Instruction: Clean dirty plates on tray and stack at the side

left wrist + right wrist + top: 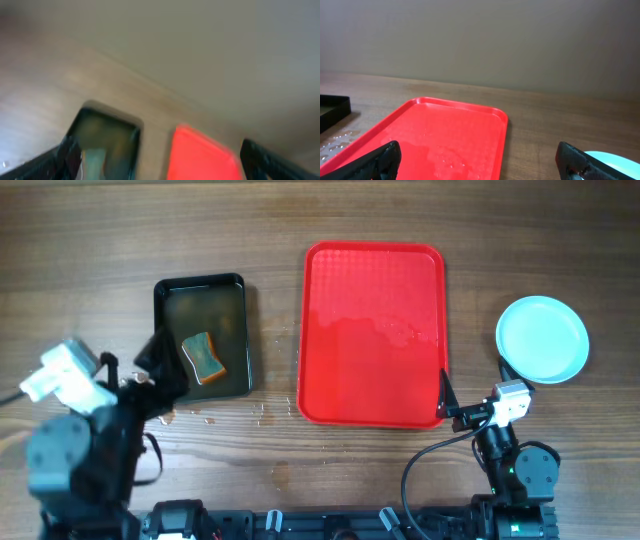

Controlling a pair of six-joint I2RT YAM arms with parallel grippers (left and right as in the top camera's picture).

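The red tray (375,330) lies in the middle of the table with nothing on it but wet patches; it also shows in the right wrist view (445,130) and, blurred, in the left wrist view (200,155). The pale blue plates (542,338) sit as one round stack on the table to the right of the tray; I cannot tell how many. An edge of the stack shows in the right wrist view (615,162). My right gripper (473,380) (480,167) is open and empty, between the tray's near right corner and the plates. My left gripper (165,380) (165,170) is open and empty at the black tray's near left corner.
A black tray (203,290) with murky liquid holds a green-and-orange sponge (203,357); its corner shows in the right wrist view (332,110). Water drops (262,412) lie on the wood between the two trays.
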